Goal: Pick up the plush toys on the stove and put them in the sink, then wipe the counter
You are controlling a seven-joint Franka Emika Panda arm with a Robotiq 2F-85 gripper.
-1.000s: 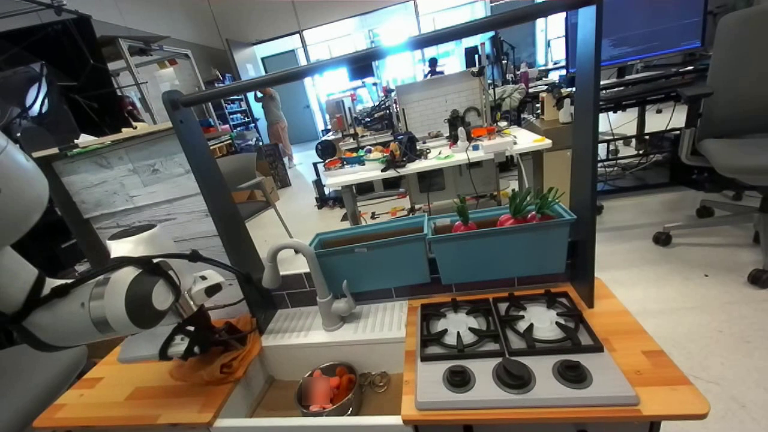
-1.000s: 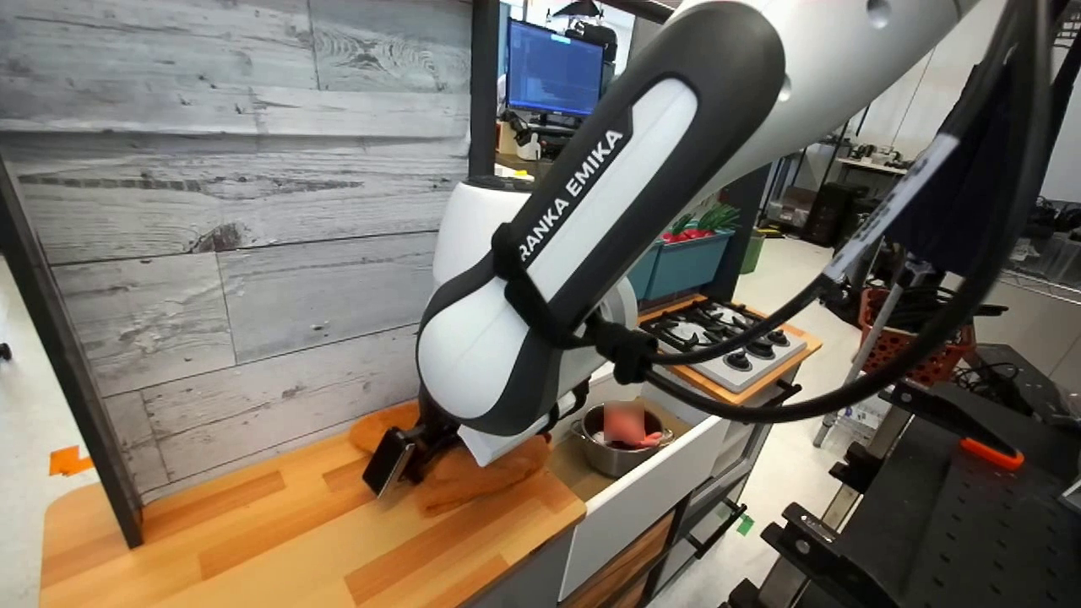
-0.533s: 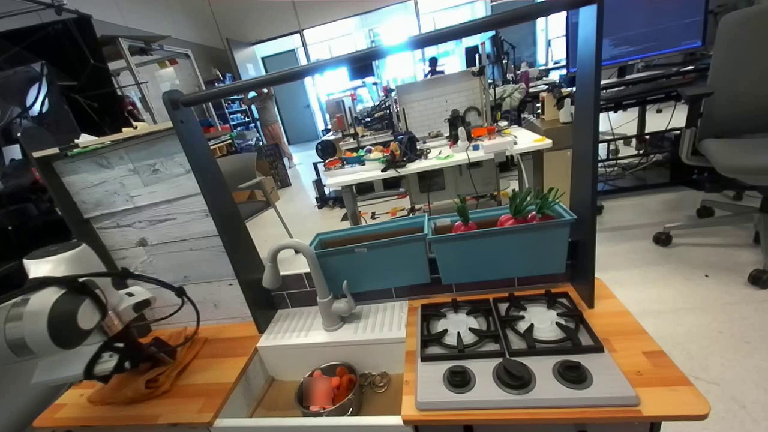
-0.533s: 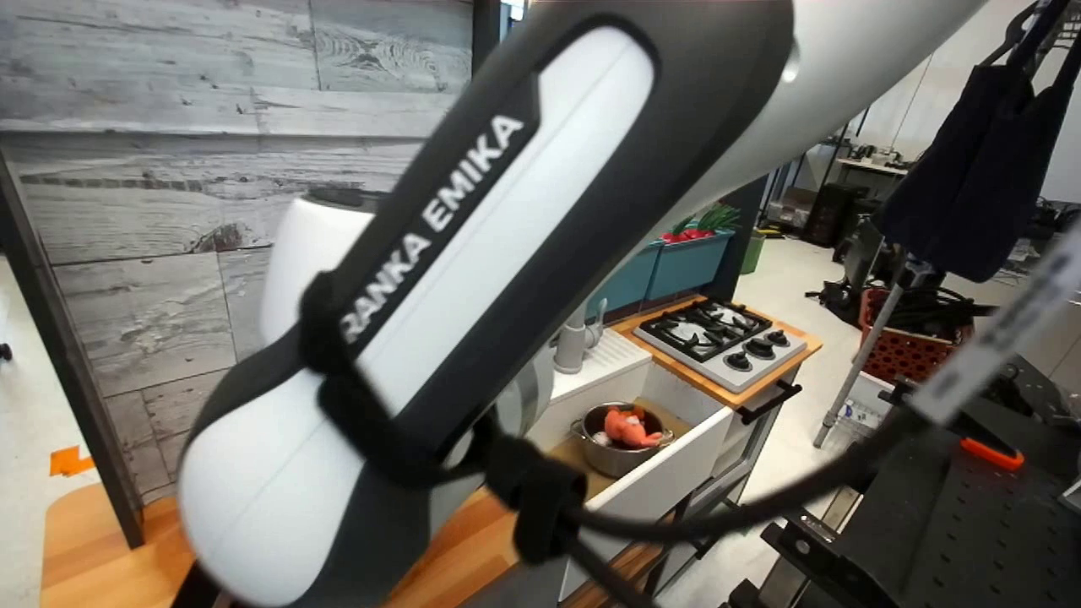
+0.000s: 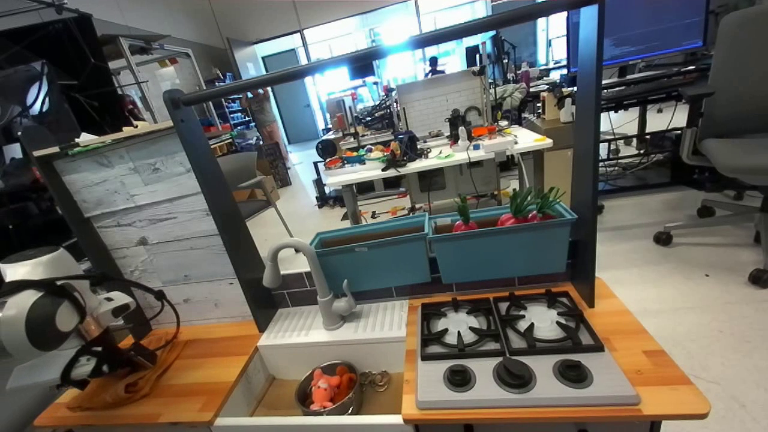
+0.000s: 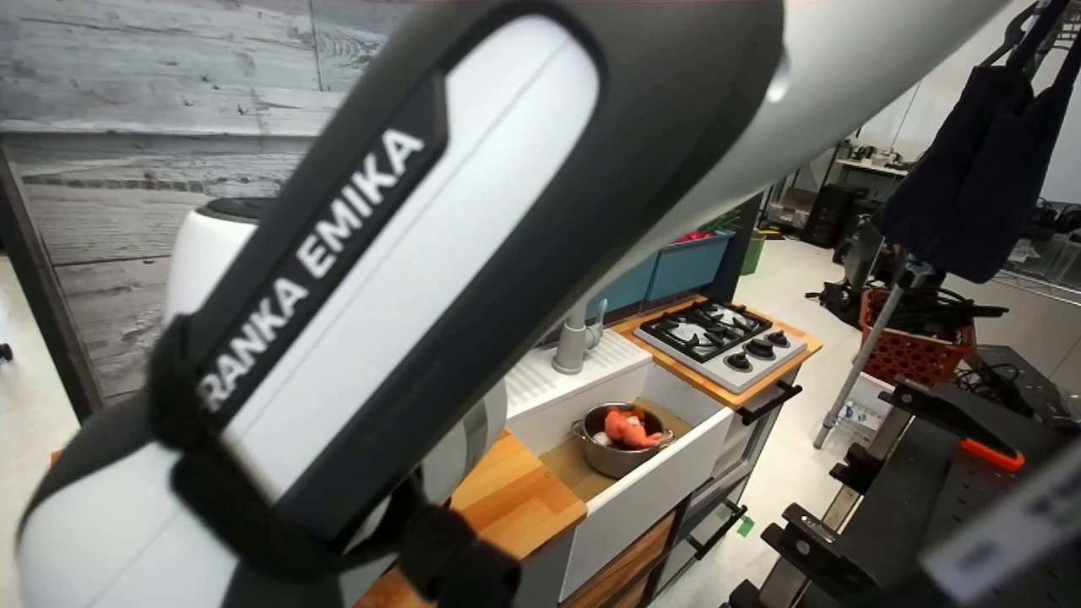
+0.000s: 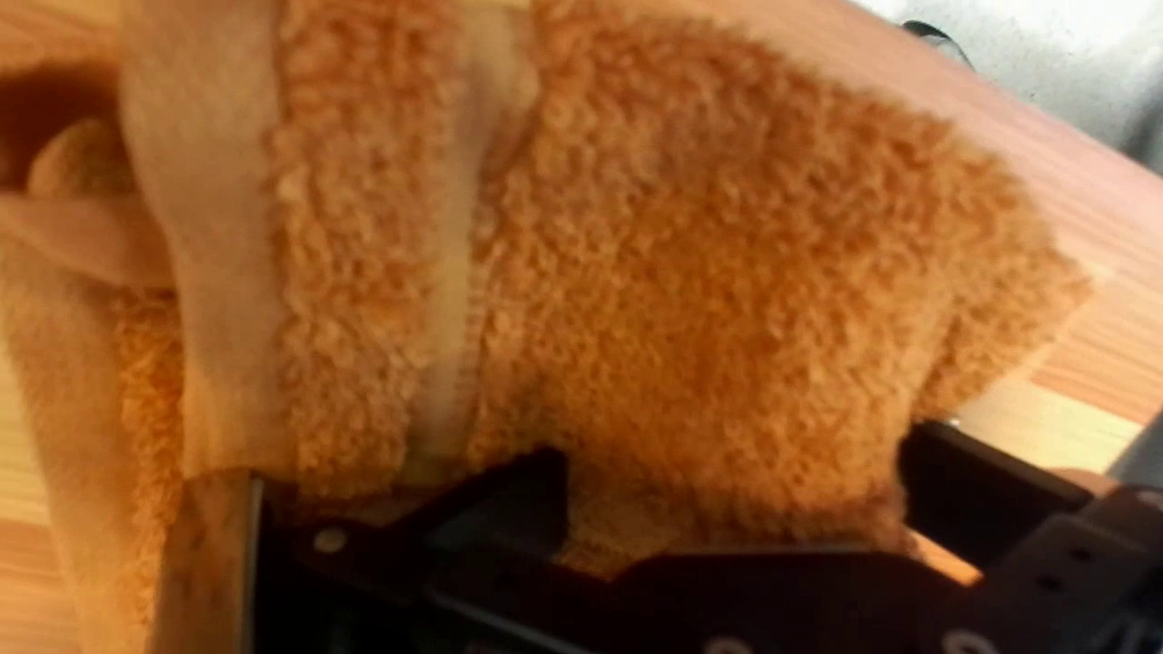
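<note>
Wrist view, blurred: gripper (image 7: 736,490) at orange cloth (image 7: 727,254), fingers (image 7: 986,490) well apart, cloth between; whether pinched, cannot tell. Cloth lies on wooden counter (image 7: 1108,359).

In an exterior view: red-orange plush toys (image 5: 324,389) in metal pot (image 5: 354,408) inside sink (image 5: 384,355), stove (image 5: 528,401) beside it.

In an exterior view: arm (image 6: 405,262) hides gripper; toys show in pot.
</note>
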